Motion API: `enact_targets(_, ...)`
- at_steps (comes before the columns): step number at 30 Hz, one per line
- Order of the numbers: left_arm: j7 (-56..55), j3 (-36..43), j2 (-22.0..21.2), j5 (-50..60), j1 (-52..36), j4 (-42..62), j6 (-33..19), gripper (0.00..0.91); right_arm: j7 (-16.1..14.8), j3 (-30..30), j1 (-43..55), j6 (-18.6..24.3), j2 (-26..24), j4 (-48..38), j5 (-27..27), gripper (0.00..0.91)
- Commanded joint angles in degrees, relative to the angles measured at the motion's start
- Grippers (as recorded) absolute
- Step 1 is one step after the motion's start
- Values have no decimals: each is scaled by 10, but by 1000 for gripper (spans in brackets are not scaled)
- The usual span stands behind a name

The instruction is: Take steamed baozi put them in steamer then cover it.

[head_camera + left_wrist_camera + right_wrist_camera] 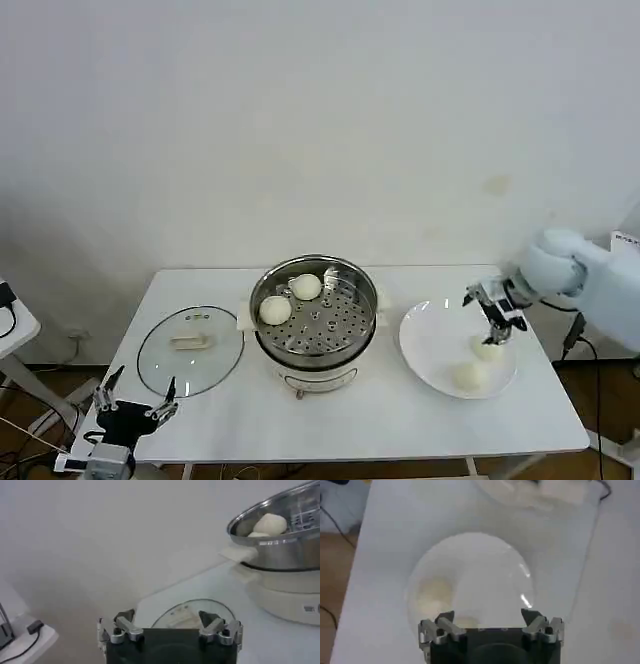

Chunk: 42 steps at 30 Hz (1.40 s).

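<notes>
- Right hand: arm reaching in from the right, fingers spread, poised over a baozi on the white plate; holding nothing.
- Left hand: raised at the tabletop's near-left edge, fingers apart, empty, beside the glass cover.

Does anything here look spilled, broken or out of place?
Nothing stands out. Two buns sit in the steamer, two remain on the plate, and the lid lies flat beside the steamer.

You've got open table between the steamer and the plate. The steamer's top is uncovered with two buns at the back-left; the lid lies flat, well aside.
</notes>
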Motion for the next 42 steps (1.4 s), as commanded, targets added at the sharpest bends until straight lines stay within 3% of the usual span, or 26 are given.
enact_targets(1, 0, -1, 0, 0, 2, 2, 0, 907, -12, 87, -159, 17, -8, -31, -46, 907)
enact_targets(32, 2, -4, 1, 1, -6, 19, 0, 907, 2, 113, -186, 2, 89, -127, -33, 907)
enact_targets(42, 1, -4, 0, 0, -8, 19, 0, 907, 4, 111, -185, -7, 93, -133, -36, 705)
